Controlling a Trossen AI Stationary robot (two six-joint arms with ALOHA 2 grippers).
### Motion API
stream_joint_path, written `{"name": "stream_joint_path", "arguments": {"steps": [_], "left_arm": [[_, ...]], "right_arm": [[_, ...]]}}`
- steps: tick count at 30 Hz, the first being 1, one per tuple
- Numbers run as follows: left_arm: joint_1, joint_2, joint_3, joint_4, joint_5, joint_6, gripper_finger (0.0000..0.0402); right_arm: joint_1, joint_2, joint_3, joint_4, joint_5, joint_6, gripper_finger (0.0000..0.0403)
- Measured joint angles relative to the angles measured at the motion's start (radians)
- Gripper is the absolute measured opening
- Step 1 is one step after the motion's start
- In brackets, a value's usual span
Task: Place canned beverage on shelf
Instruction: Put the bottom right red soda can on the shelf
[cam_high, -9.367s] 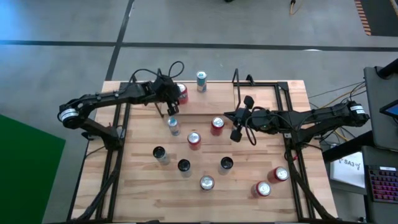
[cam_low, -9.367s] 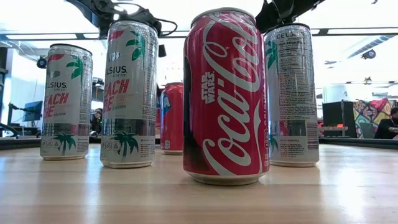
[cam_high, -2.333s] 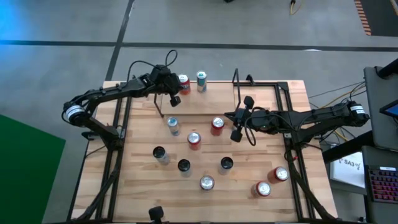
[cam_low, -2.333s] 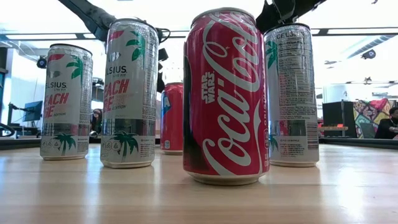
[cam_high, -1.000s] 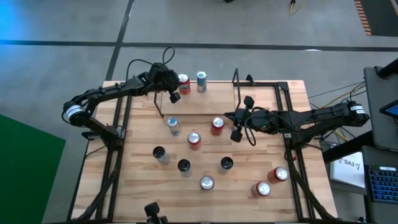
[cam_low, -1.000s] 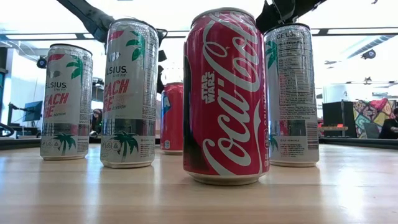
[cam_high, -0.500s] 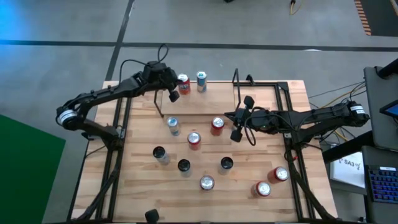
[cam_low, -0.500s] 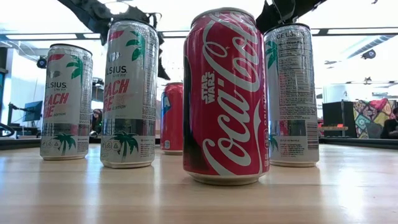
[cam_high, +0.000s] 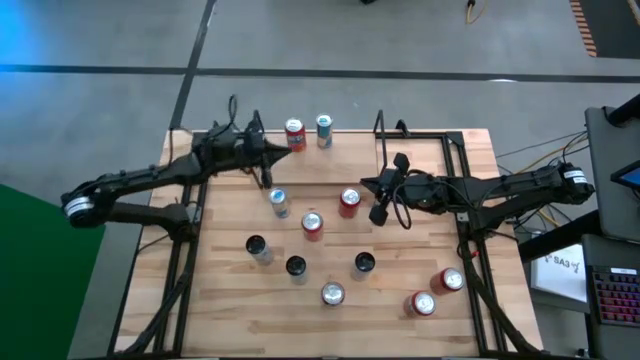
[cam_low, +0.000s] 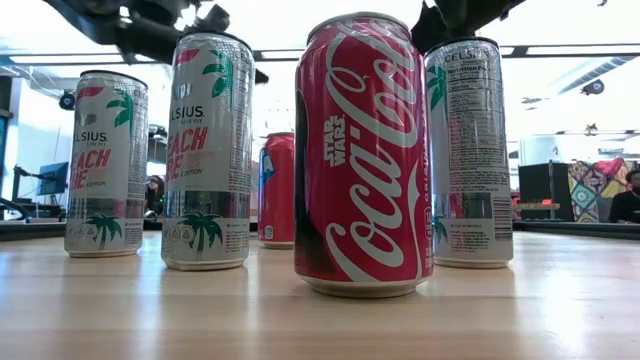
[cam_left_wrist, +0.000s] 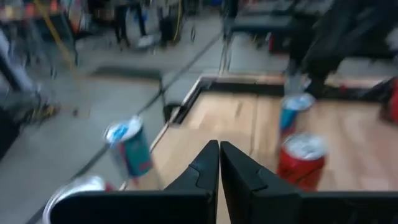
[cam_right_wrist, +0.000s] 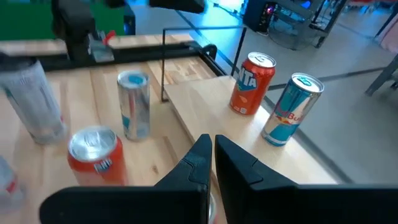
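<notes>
The shelf (cam_high: 335, 162) is a narrow rack with a light wooden floor at the table's far edge. An orange can (cam_high: 294, 133) and a blue-and-silver can (cam_high: 324, 130) stand upright on it; both also show in the right wrist view, orange can (cam_right_wrist: 252, 84), blue-and-silver can (cam_right_wrist: 291, 109). My left gripper (cam_high: 268, 152) is shut and empty, pointing about level, just left of the orange can at the shelf's left end. My right gripper (cam_high: 378, 213) is shut and empty over the table's middle, right of a red can (cam_high: 349, 202).
Several more cans stand upright on the wooden table (cam_high: 400, 300): a silver one (cam_high: 279, 203), a red one (cam_high: 313, 225), dark-topped ones (cam_high: 295, 266) and two red ones at the near right (cam_high: 435, 292). Black side frames (cam_high: 185, 260) run along both table sides.
My left gripper has risen beside the orange can on the shelf, tipping up from a downward slant to about level. It has stayed shut. The cans on the shelf have not moved.
</notes>
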Motion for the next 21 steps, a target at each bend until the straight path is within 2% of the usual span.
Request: {"name": "stream_joint_path", "arguments": {"steps": [8,13,21], "left_arm": [[-0.071,-0.188,-0.094,0.065,0.001,-0.016,0.0000],[-0.107,-0.260,-0.152,0.125,0.056,-0.056,0.0000],[-0.170,-0.321,-0.220,0.216,0.076,-0.122,0.0000]], "right_arm": [[0.000,0.000,0.000,0.086,-0.005,0.145,0.0012],[0.000,0.001,0.000,0.087,-0.010,0.234,0.0012],[0.000,0.051,0.000,0.126,-0.136,0.312,0.0012]]}}
